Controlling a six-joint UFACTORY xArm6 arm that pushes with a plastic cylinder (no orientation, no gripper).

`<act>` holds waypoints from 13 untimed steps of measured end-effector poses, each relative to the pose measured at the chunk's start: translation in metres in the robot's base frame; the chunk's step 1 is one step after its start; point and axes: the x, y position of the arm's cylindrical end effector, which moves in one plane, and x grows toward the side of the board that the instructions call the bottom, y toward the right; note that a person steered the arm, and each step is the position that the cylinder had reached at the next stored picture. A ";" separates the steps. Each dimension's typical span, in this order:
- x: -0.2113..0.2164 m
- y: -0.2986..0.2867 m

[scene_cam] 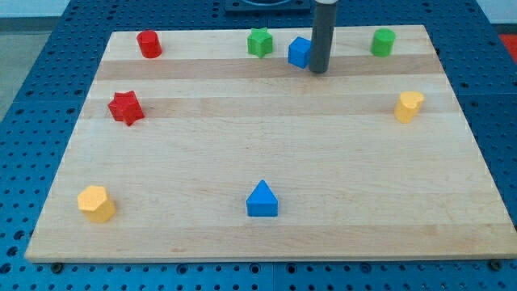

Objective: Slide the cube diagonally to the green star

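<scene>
Standing just beside the blue cube (300, 52) on its right, my tip (319, 71) is a plain rod with nothing to open or pinch. Near the desk's (242, 153) top edge, the cube is separated by a small gap from the green star (259, 42), up-left.

Board (266, 153) pale wood, smooth, matt; rod (321, 32) dark, matt; blue cube (300, 52) plastic-looking.

Rod (321, 32) cut off at the view's top; blue cube's (299, 52) right edge behind it
</scene>
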 end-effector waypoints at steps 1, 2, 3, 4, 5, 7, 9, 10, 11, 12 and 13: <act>-0.025 0.007; -0.053 0.007; -0.070 0.007; -0.070 -0.002; -0.057 -0.017; -0.015 -0.039; 0.030 -0.076; 0.025 -0.081; 0.020 -0.097; 0.020 -0.126; 0.020 -0.160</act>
